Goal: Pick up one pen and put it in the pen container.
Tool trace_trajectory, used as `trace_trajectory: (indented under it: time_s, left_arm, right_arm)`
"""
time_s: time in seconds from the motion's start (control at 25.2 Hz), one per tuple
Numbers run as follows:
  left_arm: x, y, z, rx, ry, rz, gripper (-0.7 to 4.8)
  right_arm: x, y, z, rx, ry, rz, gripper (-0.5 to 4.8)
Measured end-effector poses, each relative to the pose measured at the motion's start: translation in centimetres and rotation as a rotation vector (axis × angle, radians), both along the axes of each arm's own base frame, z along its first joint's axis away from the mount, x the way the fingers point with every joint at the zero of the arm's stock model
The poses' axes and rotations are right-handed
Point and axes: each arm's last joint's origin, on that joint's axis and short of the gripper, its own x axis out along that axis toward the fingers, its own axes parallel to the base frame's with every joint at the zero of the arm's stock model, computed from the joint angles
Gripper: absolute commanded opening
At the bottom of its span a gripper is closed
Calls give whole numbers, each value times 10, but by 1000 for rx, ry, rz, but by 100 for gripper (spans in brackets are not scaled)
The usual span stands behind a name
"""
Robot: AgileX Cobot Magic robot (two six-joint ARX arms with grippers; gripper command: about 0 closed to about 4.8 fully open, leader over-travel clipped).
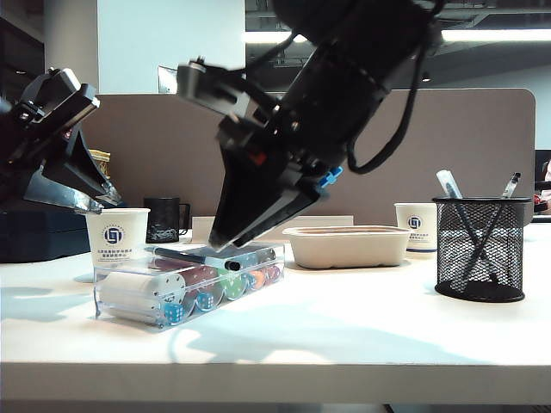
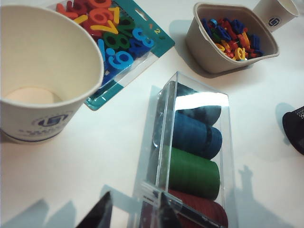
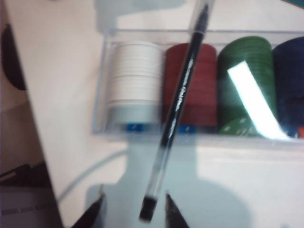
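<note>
The pen (image 3: 183,95), black-barrelled with a see-through section near one end, lies slantwise on the lid of a clear box of poker chips (image 3: 142,80). My right gripper (image 3: 134,211) has reached across to that box and hovers open, one end of the pen lying between its fingers with a gap on each side. In the exterior view its tips (image 1: 219,241) hang just over the pen (image 1: 194,256). My left gripper (image 2: 132,216) is open at the box's corner, close to the pen (image 2: 202,217). The black mesh pen container (image 1: 480,249) stands far right and holds other pens.
A paper cup (image 1: 116,237) stands beside the clear box (image 1: 189,288), ahead and to the left of my left gripper (image 1: 103,198). Behind are a black mug (image 1: 164,219), a pale tray (image 1: 349,245) of coloured letters, a second paper cup (image 1: 416,225) and a pack of foam numbers (image 2: 118,38).
</note>
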Motion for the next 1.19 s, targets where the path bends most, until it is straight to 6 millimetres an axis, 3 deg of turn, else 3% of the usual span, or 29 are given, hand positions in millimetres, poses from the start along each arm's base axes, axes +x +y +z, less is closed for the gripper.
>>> trace_trajectory:
  time_s: [0.44,0.91,1.19]
  left_arm:
    - [0,0,0,-1,-2,0,121]
    - [0,0,0,-1,-3,0,121]
    - [0,0,0,-1,-4,0,121]
  right_arm:
    - [19,20,12,5,-30,-14,154]
    - [17,18,7,-38,-1,-20,154]
    - [20,20,-6,-68,27,-20,154]
